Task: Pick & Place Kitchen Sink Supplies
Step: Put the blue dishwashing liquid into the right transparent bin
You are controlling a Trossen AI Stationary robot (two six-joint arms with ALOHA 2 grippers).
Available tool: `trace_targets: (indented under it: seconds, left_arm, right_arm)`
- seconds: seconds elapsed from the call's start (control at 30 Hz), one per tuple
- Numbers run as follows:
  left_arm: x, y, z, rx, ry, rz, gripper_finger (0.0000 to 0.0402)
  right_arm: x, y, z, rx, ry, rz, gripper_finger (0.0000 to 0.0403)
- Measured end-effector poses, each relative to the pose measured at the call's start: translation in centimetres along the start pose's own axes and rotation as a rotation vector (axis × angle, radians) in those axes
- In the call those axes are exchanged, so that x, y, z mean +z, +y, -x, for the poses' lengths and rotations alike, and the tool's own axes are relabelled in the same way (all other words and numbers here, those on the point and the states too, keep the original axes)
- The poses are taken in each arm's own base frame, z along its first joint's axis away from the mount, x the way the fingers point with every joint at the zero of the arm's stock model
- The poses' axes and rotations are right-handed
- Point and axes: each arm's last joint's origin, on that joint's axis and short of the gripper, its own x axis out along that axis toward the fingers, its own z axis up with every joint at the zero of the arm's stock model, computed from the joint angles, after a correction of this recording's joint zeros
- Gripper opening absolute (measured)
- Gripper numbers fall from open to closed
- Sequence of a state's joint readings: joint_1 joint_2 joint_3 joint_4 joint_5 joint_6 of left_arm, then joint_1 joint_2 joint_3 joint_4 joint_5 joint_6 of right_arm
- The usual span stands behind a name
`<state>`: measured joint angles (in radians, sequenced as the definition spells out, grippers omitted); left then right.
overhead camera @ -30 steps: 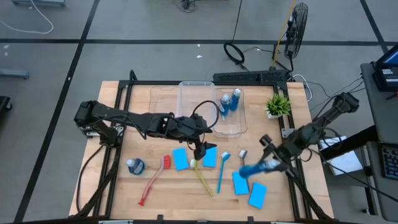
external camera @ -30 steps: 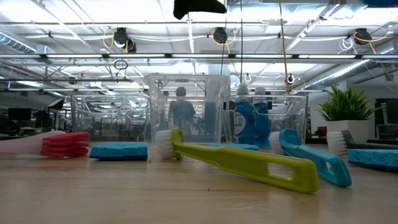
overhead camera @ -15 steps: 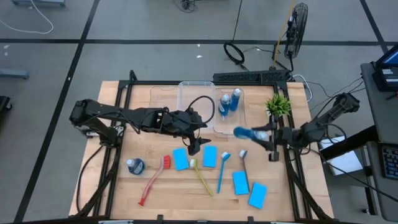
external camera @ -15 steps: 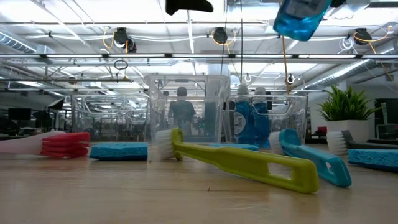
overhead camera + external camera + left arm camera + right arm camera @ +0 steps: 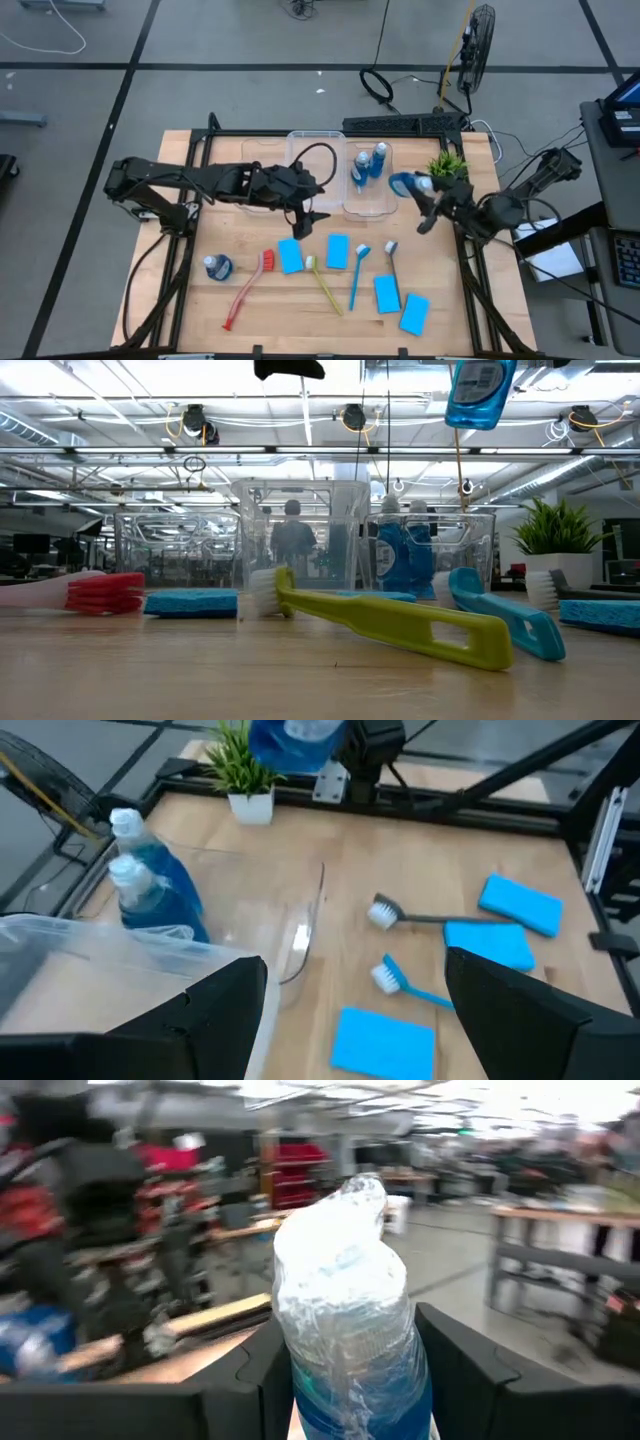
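My right gripper (image 5: 414, 192) is shut on a small blue bottle (image 5: 402, 183), high over the table between the clear bin (image 5: 385, 205) and the plant; the low view shows the bottle (image 5: 480, 390) high up. Two more blue bottles (image 5: 369, 163) stand in that bin, and another (image 5: 217, 266) stands on the table's near left. My left gripper (image 5: 305, 212) hangs open and empty above the table, just near of the bins. Light-blue sponges (image 5: 290, 255) (image 5: 338, 251) (image 5: 387, 293) and red (image 5: 245, 290), yellow-green (image 5: 323, 283), blue (image 5: 357, 275) and grey (image 5: 390, 255) brushes lie flat. My right gripper pinches the blue bottle by its body (image 5: 350, 1370), one finger (image 5: 255, 1380) on each side. The bottle's plastic-wrapped top (image 5: 345, 1240) reaches out past the fingertips. It is lifted clear of the table, well above the bins' rims.
A second clear bin (image 5: 300, 145) stands beside the one with the bottles. A small green potted plant (image 5: 447, 168) stands at the far right, close to the right arm. A fourth sponge (image 5: 414, 313) lies near the near right corner. A black frame rims the table.
My right gripper has lifted the blue bottle from the table's near right and carried it up, toward the far edge and leftward toward the bin with the bottles; the bottle has turned from tilted to about upright. My left gripper has drawn back toward the far left, away from the sponges.
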<state>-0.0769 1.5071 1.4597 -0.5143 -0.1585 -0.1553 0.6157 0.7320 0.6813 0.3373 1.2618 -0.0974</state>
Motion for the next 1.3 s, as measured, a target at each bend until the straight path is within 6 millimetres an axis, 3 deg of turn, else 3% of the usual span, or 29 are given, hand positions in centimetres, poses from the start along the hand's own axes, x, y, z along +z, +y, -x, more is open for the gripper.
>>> trace_targets:
  seconds: [0.27,0.67,0.83,1.3]
  left_arm:
    - [0.3,0.4,1.3,0.008,-0.010,-0.038,0.0306]
    - [0.2,0.9,3.0,0.016,-0.014,-0.095,0.0306]
    - [-1.2,1.3,3.8,0.007,-0.064,-0.091,0.0306]
    - [-8.4,3.0,8.4,-0.021,-0.259,-0.020,0.0306]
  right_arm:
    - [0.5,1.1,-1.1,-0.191,-0.019,-0.084,0.0161]
    - [-1.3,2.4,-3.2,-0.279,-0.020,-0.080,0.0161]
    - [-2.0,2.6,-4.1,-0.310,-0.019,-0.080,0.0161]
    - [-4.8,2.6,-6.7,-0.351,0.005,-0.114,0.0161]
